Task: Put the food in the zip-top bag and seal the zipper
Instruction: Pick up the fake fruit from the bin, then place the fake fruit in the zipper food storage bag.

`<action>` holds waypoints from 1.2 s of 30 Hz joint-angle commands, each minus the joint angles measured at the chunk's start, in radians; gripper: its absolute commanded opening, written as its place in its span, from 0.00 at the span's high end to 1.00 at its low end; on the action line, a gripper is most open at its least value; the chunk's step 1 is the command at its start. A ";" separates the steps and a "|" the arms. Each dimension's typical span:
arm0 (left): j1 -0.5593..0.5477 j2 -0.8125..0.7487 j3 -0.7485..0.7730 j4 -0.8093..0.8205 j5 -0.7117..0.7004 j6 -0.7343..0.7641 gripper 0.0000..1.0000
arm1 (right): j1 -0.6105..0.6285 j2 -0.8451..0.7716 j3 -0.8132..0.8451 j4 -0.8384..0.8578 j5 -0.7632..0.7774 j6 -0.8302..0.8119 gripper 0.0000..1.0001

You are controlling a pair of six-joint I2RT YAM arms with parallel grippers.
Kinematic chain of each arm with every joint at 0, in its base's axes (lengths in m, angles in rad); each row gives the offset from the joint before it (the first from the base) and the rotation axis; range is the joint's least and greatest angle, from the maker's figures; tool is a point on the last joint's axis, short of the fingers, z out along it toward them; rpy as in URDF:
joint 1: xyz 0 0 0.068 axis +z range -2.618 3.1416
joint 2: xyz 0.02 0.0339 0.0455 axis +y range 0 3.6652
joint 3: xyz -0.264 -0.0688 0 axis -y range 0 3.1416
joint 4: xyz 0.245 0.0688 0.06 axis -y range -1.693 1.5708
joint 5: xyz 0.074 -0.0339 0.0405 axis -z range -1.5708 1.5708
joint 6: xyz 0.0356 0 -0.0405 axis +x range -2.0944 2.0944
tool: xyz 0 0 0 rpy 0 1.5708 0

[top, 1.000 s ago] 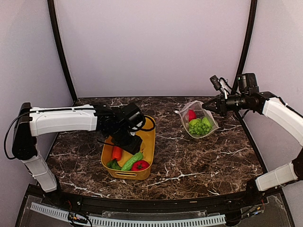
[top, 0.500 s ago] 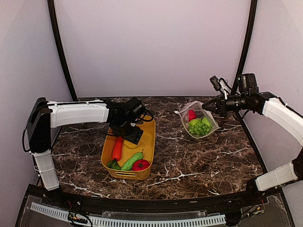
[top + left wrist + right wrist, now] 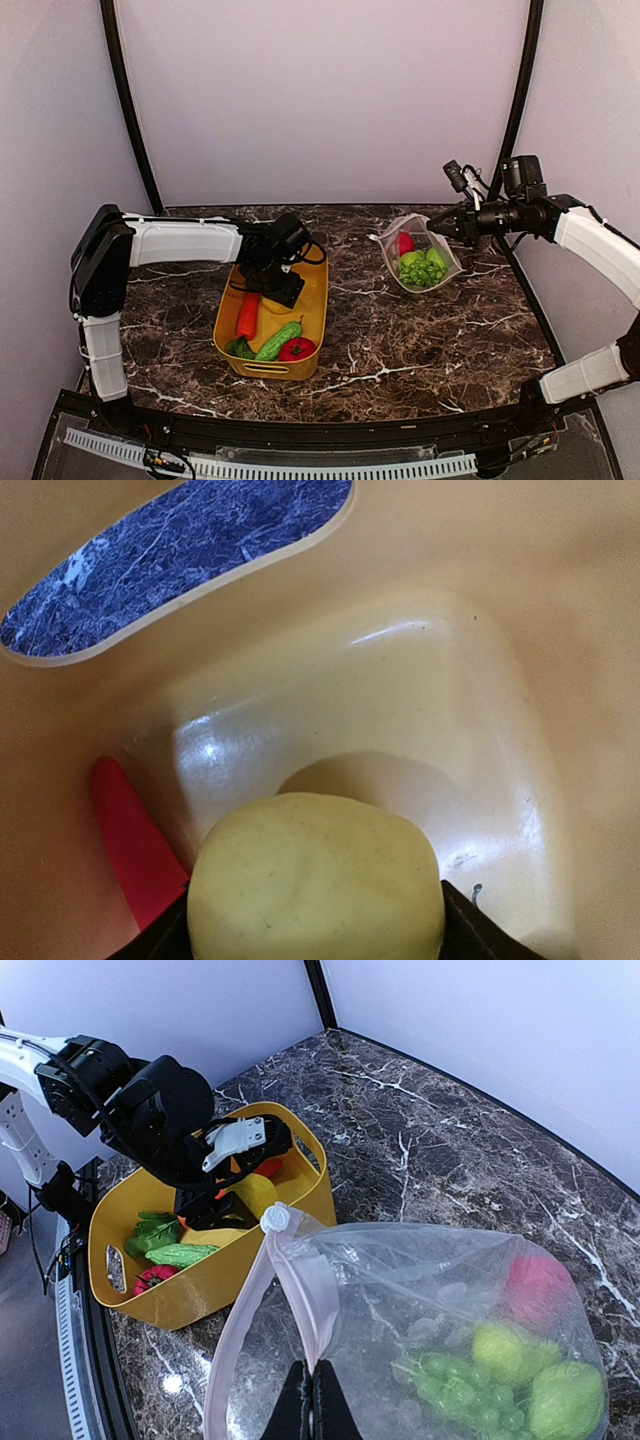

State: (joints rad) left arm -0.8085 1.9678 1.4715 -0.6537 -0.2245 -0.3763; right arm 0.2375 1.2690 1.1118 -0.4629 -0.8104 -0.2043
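My left gripper (image 3: 279, 284) is down in the far end of the yellow tub (image 3: 320, 300), shut on the yellow lemon (image 3: 315, 880), which fills the space between the jaws. The lemon also shows in the right wrist view (image 3: 255, 1192). The orange-red carrot (image 3: 247, 315), a cucumber (image 3: 278, 340) and a red fruit (image 3: 296, 349) lie in the tub. My right gripper (image 3: 312, 1400) is shut on the pinkish zipper strip (image 3: 240, 1330) and holds the clear bag (image 3: 420, 255) open. The bag holds a red fruit (image 3: 405, 242), a green pear (image 3: 565, 1400) and grapes (image 3: 420, 272).
A white slider (image 3: 274, 1218) sits at the end of the bag's zipper. The tub has handle cutouts (image 3: 180, 550) in its end walls. A dark green leafy piece (image 3: 238, 347) lies in the tub's near corner. Dark marble table (image 3: 400, 340), walls on three sides.
My left gripper has shifted toward the tub's far end, uncovering more of the carrot, and the left elbow has swung back. The right arm and bag have not moved.
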 commanded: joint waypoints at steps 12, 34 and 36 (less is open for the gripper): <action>-0.010 -0.138 0.047 -0.004 0.058 0.003 0.43 | 0.000 -0.025 0.006 0.019 0.023 0.005 1.00; -0.301 -0.270 -0.018 0.826 0.388 0.068 0.51 | 0.064 0.028 0.238 -0.187 0.047 -0.003 1.00; -0.314 -0.228 0.031 0.801 0.370 0.071 0.52 | 0.066 0.030 0.255 -0.204 0.045 -0.002 1.00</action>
State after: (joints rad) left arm -1.1000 1.6821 1.4265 0.0875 0.1158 -0.3004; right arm 0.2901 1.2980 1.3117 -0.6411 -0.7612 -0.2047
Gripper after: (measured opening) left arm 0.668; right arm 0.005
